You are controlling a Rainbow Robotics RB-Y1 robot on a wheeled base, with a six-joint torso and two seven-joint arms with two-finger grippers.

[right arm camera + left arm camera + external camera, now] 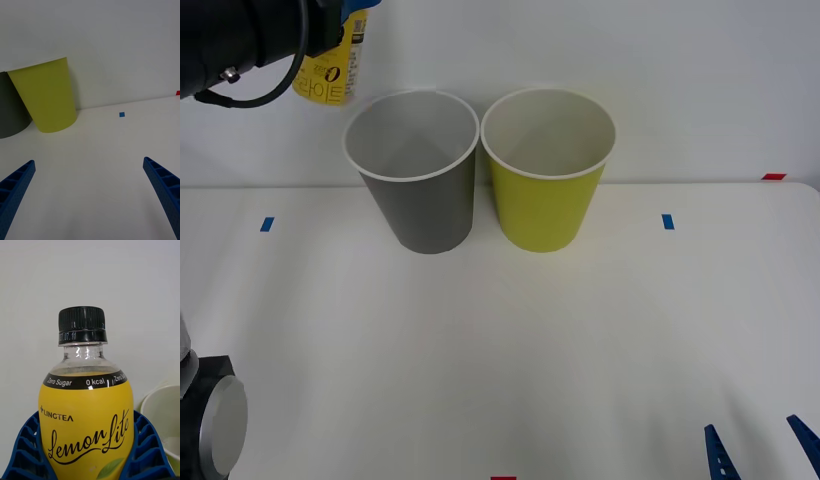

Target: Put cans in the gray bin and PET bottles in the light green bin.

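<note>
The PET bottle point(332, 78), with a yellow label and a black cap, hangs in the air high at the back left, just left of the gray bin point(420, 190) and above rim height. My left gripper point(345, 30) is shut on it. In the left wrist view the bottle point(86, 420) stands upright between the blue fingers point(22, 450). The light green bin point(548, 190) stands right of the gray one, almost touching it. My right gripper point(760, 450) rests open and empty at the near right edge, facing the light green bin point(47, 97).
Both bins stand against the white back wall, and their insides look pale and bare. Small blue tape marks point(667, 221) lie on the white table point(510, 350), with a red mark point(774, 176) at the far right. A bin's white rim point(157, 405) shows beside the bottle.
</note>
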